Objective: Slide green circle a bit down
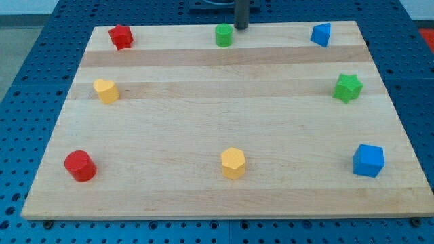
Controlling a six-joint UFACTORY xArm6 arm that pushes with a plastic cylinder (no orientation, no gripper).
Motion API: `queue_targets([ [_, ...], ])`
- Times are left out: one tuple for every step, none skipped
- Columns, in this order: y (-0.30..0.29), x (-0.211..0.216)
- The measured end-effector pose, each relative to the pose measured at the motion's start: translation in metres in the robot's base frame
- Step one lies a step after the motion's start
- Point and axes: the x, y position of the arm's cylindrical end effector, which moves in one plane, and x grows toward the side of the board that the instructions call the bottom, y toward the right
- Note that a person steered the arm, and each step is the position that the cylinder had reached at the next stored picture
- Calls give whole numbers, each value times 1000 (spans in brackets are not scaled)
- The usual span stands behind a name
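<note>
The green circle (224,34), a small green cylinder, stands near the top edge of the wooden board (224,115), about mid-width. My tip (241,28) is the lower end of a dark rod that comes down from the view's top. It sits just to the right of the green circle and slightly above it, with a small gap between them.
A red block (121,36) is at the top left and a blue block (321,34) at the top right. A yellow block (106,90) is at mid left, a green star (348,87) at mid right. A red cylinder (80,166), a yellow hexagon (232,163) and a blue cube (368,160) line the bottom.
</note>
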Motion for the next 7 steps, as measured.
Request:
queue_targets([
  [-22,2],
  [-35,2],
  [-33,2],
  [-23,6],
  [-21,15],
  [-27,17],
  [-41,17],
])
